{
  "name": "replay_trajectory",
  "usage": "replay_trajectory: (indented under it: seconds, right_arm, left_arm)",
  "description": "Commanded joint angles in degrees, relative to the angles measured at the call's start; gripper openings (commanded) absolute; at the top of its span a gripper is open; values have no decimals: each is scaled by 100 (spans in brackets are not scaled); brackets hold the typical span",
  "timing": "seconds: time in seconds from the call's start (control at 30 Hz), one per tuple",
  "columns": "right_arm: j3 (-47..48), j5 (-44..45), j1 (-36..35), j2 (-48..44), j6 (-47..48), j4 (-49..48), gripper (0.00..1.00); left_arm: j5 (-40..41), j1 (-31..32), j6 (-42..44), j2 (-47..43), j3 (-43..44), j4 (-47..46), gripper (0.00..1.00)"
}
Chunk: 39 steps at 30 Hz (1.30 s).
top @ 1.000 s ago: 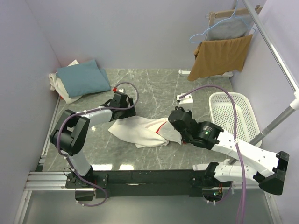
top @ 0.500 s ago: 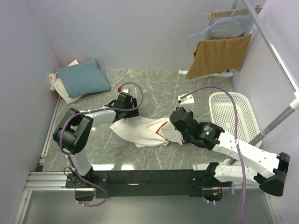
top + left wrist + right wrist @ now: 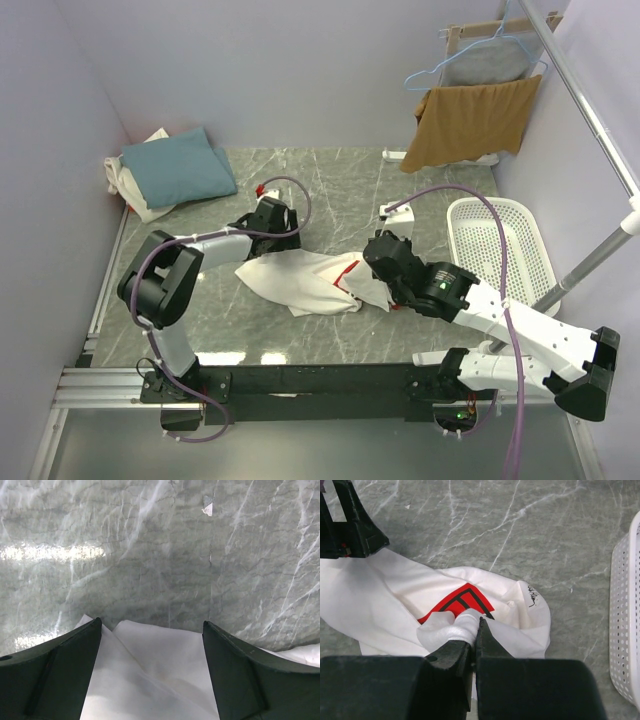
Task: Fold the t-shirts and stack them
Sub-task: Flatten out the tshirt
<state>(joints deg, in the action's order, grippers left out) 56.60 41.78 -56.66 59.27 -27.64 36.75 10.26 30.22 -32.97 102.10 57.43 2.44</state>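
Observation:
A white t-shirt (image 3: pixel 300 282) with a red print (image 3: pixel 457 602) lies crumpled mid-table. My left gripper (image 3: pixel 268 238) hovers at its far left corner, open, its fingers wide apart either side of the cloth's edge (image 3: pixel 165 655) without pinching it. My right gripper (image 3: pixel 475 627) is shut on a bunched fold of the same shirt beside the print, at the shirt's right end (image 3: pixel 378 285). A folded teal-blue t-shirt (image 3: pixel 178 166) rests on an off-white one (image 3: pixel 128 188) at the back left corner.
A white perforated basket (image 3: pixel 500 250) stands at the right edge, close to the right arm. Behind it a tan cloth (image 3: pixel 470 120) hangs on a rack, with a grey garment on a blue hanger (image 3: pixel 480 62) above. A metal pole (image 3: pixel 590 110) runs along the right.
My left gripper has slid a little to the right along the shirt's far edge, its jaws narrowing briefly and widening again. The right gripper and the shirt have stayed put.

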Motion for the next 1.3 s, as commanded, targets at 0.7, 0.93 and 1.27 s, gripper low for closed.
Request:
replay_trajectory:
  seconds: [0.7, 0.93, 1.27]
  right_arm:
    - [-193, -249, 191, -29, -5, -406, 0]
    - [-255, -275, 226, -47, -22, -423, 0]
    - [509, 646, 244, -633, 188, 350, 0]
  left_arm:
    - [442, 459, 748, 213, 260, -314, 82]
    - [397, 511, 766, 161, 330, -341, 14]
    - [1371, 503, 765, -2333, 1217, 1118, 1]
